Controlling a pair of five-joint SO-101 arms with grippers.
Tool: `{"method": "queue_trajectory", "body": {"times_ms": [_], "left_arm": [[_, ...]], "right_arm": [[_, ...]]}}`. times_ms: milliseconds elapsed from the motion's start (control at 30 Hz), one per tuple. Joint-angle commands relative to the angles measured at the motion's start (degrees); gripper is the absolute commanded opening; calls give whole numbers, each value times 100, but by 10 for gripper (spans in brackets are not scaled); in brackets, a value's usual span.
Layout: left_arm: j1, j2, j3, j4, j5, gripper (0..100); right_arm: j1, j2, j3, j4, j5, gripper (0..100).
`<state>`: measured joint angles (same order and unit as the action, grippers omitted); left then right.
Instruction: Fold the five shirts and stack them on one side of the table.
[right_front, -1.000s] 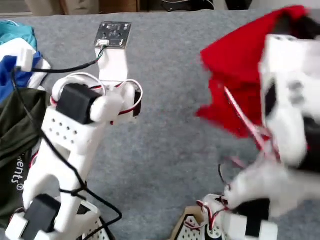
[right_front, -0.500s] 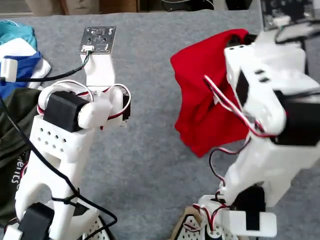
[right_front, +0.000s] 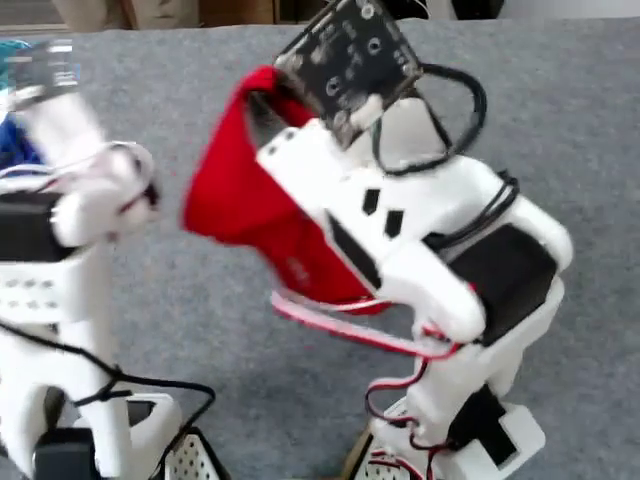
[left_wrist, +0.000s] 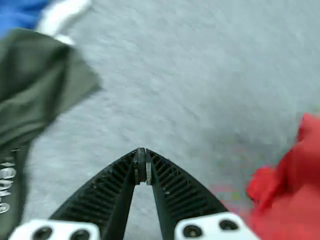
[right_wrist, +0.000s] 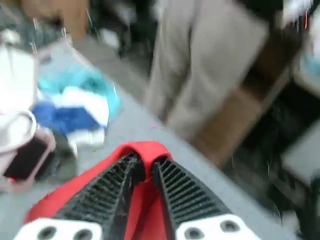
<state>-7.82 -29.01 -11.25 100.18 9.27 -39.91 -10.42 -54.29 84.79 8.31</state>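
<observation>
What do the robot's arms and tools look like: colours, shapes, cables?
The left arm and right arm are white plastic shells with black motor blocks. Black cables and red-and-white wires loop along them. The left tool and right tool have black ribbed, tapering fingers on white mounts with screw holes.

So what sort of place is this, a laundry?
Probably a robotics lab or workshop, not a laundry: a bare-wired white robot arm holds a red shirt over a grey-covered table, more shirts lie heaped at its edge, and brown boxes stand behind.
</observation>
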Motion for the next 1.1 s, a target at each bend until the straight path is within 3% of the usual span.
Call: {"method": "queue_trajectory", "body": {"times_ms": [0, 67, 233, 400, 767, 1067], "left_arm": [[-510, -268, 149, 53, -273, 20], [-519, -330, 281, 53, -281, 20], [-431, -312, 404, 44, -281, 20], [-9, -303, 413, 44, -281, 20], [1442, -303, 1468, -281, -246, 20], [1864, -303, 2189, -448, -281, 20]], "right_arm": [[-145, -57, -242, -800, 35, 5], [215, -48, -189, -747, 35, 5], [1947, -13, 356, 273, 53, 5], [3565, -4, 2185, 703, 97, 5], [5736, -13, 6782, -1538, 1723, 5], [6721, -4, 7574, -2347, 2708, 5]]}}
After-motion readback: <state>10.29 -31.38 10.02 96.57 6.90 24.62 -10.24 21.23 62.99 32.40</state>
